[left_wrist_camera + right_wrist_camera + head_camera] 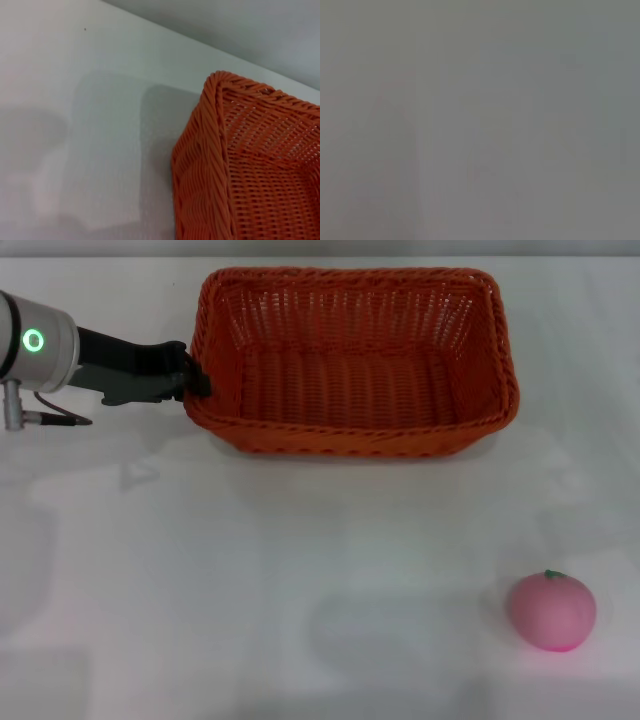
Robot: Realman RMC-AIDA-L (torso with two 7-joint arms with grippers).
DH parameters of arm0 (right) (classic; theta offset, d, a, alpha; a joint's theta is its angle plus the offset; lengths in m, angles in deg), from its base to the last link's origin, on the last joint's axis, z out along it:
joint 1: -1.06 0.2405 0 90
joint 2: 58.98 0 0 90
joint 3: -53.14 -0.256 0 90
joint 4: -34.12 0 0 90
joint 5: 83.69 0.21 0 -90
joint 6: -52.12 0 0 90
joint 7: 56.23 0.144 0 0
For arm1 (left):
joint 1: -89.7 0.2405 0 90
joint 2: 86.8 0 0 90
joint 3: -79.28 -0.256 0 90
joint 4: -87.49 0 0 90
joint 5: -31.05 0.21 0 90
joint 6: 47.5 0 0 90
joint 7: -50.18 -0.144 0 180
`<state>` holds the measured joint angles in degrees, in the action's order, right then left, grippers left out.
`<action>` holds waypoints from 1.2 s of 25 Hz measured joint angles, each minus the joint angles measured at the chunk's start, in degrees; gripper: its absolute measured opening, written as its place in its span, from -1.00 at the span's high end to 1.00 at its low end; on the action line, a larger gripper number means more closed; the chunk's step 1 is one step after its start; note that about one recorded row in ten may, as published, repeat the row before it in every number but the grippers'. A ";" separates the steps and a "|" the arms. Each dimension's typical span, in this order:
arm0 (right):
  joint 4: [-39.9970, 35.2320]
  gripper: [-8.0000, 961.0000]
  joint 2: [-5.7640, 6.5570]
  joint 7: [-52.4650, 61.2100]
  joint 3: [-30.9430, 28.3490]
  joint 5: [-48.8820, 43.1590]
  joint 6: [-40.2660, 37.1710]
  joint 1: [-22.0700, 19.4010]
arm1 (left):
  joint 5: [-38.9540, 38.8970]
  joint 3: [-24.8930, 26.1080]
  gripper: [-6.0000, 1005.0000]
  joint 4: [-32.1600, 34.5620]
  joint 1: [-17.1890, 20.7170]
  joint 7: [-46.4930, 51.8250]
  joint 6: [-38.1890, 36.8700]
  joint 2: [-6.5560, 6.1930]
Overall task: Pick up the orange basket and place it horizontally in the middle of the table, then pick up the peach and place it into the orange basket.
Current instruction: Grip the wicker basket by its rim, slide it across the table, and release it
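The orange basket lies lengthwise across the far middle of the white table, its opening facing up and nothing inside. My left gripper reaches in from the left and sits right against the basket's left rim. The left wrist view shows one corner of the basket and bare table beside it. The pink peach rests alone near the front right of the table, its green stem up, far from the basket. My right arm is out of sight, and the right wrist view shows only a blank grey surface.
A grey wall or backdrop rises behind the table's far edge. Faint shadows fall on the white surface in front of the basket.
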<state>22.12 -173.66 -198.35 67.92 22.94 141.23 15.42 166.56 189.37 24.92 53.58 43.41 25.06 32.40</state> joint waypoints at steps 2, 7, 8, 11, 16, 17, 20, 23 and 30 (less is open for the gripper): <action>0.12 -0.75 -0.02 0.00 0.00 0.00 0.02 0.05 | -0.54 0.11 0.63 0.33 0.10 -0.27 0.55 -0.12; 0.33 -0.75 -0.02 0.05 -0.01 -0.01 0.19 0.12 | -0.74 1.16 0.53 0.43 0.63 -0.54 0.97 -0.12; 0.35 -0.75 -0.01 0.15 -0.01 -0.02 0.21 0.13 | -1.18 1.72 0.48 0.64 0.67 -0.82 1.13 -0.12; 0.36 -0.75 -0.02 0.57 0.00 -0.04 0.24 0.14 | -2.40 3.21 0.34 1.32 0.73 -1.83 1.51 -0.22; 0.35 -0.74 -0.02 0.81 0.07 -0.11 0.27 0.08 | -3.49 4.63 -0.14 1.65 1.04 -5.13 1.70 -0.32; 0.36 -0.74 -0.01 0.81 0.07 -0.11 0.28 0.06 | -3.84 4.64 -0.18 1.51 1.14 -5.96 1.79 -0.37; 0.37 -0.74 -0.01 0.91 0.08 -0.11 0.28 -0.01 | -4.79 5.77 -0.29 0.34 1.68 -9.91 2.03 -0.57; 0.08 -0.73 0.01 2.30 0.08 -0.12 0.16 -0.13 | -5.92 9.79 -0.41 -0.45 2.86 -15.54 2.04 -0.48; -4.13 -0.72 0.06 7.64 -0.40 -0.07 0.09 -2.16 | -12.31 19.20 -0.65 -0.70 6.78 -34.11 1.50 -0.49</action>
<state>17.99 -173.60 -190.71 67.52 22.87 141.32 13.27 154.25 208.57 24.22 60.36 9.30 26.56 31.91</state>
